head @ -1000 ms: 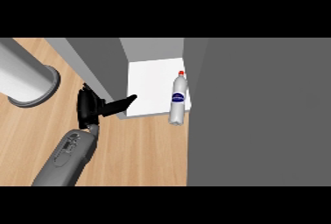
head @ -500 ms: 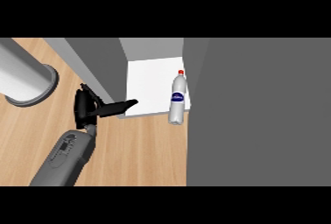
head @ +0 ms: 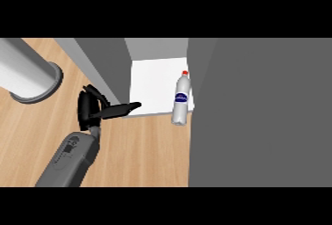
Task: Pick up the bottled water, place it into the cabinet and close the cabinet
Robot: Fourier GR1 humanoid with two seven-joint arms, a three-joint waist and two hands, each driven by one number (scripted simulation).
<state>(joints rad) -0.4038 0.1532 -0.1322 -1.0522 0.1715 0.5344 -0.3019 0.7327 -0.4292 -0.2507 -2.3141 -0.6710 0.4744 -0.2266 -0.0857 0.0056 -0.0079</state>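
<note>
Clear bottled water [head: 182,102], red cap, blue label; grey cabinet [head: 259,110].

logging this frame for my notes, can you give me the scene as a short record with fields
bottle: bottled water, red cap, blue label, on the cabinet's white floor with its base at the front edge
cabinet: open; a grey panel, likely its door, fills the view's right
left hand: left hand over the wooden counter, beside the cabinet's left wall, fingers curled, thumb pointing toward the bottle, holding nothing
right hand: not in view
other: grey cylinder at upper left
task state: bottle inside, cabinet not yet closed
</note>
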